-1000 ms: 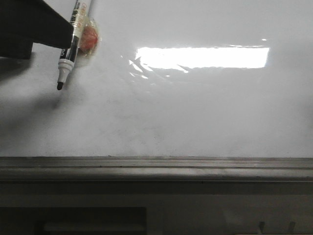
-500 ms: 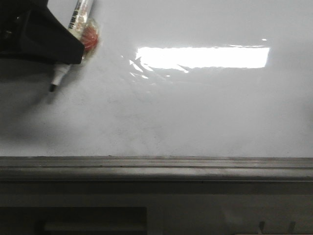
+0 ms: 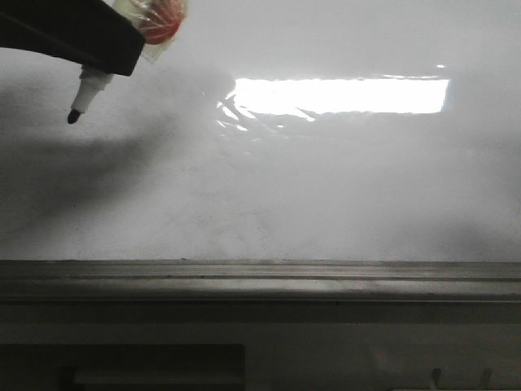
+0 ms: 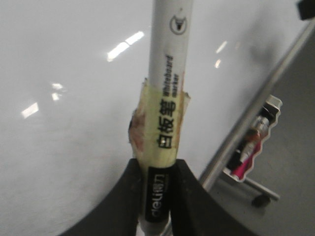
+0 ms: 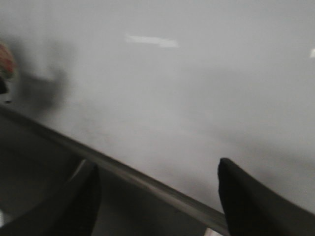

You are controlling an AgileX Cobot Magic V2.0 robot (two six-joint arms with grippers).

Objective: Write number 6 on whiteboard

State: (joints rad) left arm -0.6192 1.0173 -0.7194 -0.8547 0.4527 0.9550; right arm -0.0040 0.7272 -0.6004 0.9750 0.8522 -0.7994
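My left gripper [image 3: 114, 55] hangs at the top left of the front view, shut on a white whiteboard marker [image 3: 88, 86]. The marker's black tip points down-left at the whiteboard [image 3: 326, 187], and its shadow lies apart from the tip. In the left wrist view the fingers [image 4: 128, 196] clamp the marker [image 4: 170, 73] on its black band, below a wrap of yellowish tape. No number 6 is in view on the board. My right gripper [image 5: 157, 167] stands open and holds nothing, over the board's grey edge rail [image 5: 123, 172].
A bright rectangular light glare [image 3: 342, 95] lies on the upper middle of the board. The grey rail [image 3: 260, 277] runs along the near edge, with a dark frame below it. A small pink and black figure [image 4: 251, 147] sits beyond the rail.
The left gripper has moved up, carrying the marker tip up and to the left. The shadow on the board has spread wider and softer.
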